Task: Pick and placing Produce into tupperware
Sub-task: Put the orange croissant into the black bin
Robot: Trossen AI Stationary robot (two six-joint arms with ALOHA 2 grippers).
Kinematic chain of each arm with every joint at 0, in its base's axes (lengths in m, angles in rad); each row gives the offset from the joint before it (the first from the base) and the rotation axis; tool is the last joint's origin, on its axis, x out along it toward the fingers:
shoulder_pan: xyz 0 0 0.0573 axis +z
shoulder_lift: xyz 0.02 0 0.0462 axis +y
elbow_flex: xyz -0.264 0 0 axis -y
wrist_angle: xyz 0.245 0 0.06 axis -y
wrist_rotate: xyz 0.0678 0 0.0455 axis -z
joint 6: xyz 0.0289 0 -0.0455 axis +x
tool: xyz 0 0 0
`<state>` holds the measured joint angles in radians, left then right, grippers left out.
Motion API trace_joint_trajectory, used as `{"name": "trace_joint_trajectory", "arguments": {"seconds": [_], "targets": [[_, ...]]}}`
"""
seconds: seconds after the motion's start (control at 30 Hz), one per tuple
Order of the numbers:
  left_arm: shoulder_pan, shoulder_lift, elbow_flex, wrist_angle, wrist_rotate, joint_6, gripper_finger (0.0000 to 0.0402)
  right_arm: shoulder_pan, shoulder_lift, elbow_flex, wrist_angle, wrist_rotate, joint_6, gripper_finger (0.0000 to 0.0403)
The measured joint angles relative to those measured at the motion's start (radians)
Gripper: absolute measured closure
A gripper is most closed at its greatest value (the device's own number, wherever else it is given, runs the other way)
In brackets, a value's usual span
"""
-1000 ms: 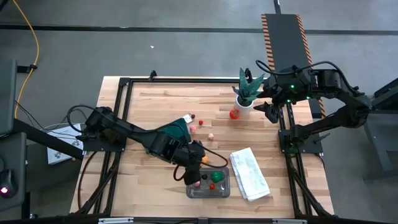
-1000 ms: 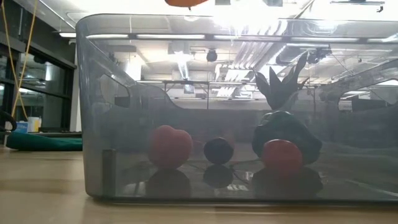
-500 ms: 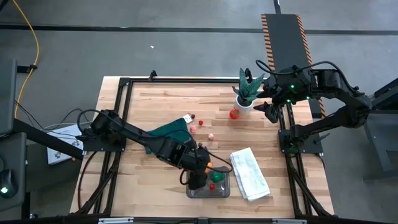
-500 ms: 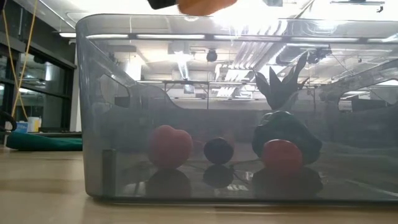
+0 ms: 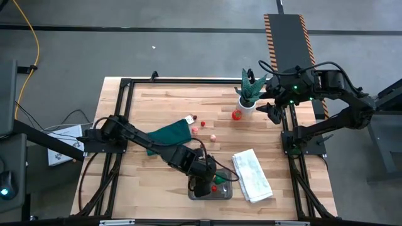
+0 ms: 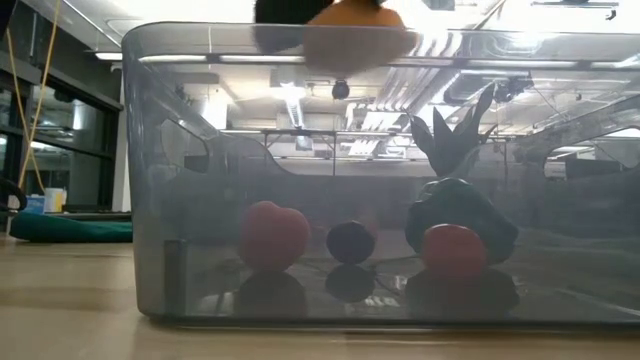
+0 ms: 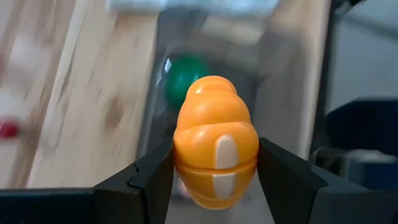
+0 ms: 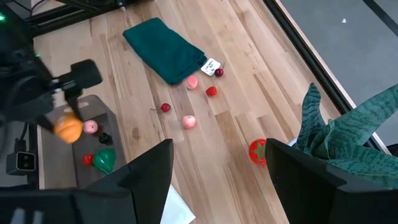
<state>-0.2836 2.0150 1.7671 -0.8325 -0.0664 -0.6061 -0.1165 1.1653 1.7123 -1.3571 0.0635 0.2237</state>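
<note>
My left gripper (image 5: pixel 202 182) hangs over the tupperware (image 5: pixel 211 191), shut on an orange ribbed toy piece of produce (image 7: pixel 216 158), which also shows in the right wrist view (image 8: pixel 68 129). In the clear grey tupperware (image 6: pixel 150 150) lie a pinkish-red piece (image 6: pixel 273 235), a dark round one (image 6: pixel 350 242), a red one (image 6: pixel 452 250) and a smooth green one (image 6: pixel 460 210). More produce lies loose on the wood: a red piece (image 5: pixel 236 114), a pink one (image 5: pixel 213 137) and others near the cloth. My right gripper (image 8: pixel 221 180) waits open at the far right, beside the plant. My left gripper pinches the orange piece by its two opposite sides (image 7: pixel 181 149) between its two fingers (image 7: pixel 152 177). The fingers slant downward from the table's left. The piece is lifted clear, its underside about level with the tupperware's rim (image 6: pixel 200 35) in the low view.
A folded white towel (image 5: pixel 252 176) lies right of the tupperware. A dark green cloth (image 5: pixel 169 134) lies mid-table. A spiky potted plant (image 5: pixel 251 91) in a white pot stands at the far right. Black frame rails run along the table's edges.
My left gripper has gone down and toward the table's near right, from beside the tupperware to over it, still shut on the orange piece. In the low view the orange piece has sunk from the top edge to the tupperware's rim.
</note>
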Motion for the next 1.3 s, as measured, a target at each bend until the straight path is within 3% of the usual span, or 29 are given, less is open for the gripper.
{"name": "trace_joint_trajectory", "arguments": {"seconds": [1.3], "targets": [[0.002, 0.074, -0.029, 0.073, 0.056, 0.026, 0.0206, 0.000, 0.000, 0.000, 0.016, 0.002, 0.000, 0.0158]]}}
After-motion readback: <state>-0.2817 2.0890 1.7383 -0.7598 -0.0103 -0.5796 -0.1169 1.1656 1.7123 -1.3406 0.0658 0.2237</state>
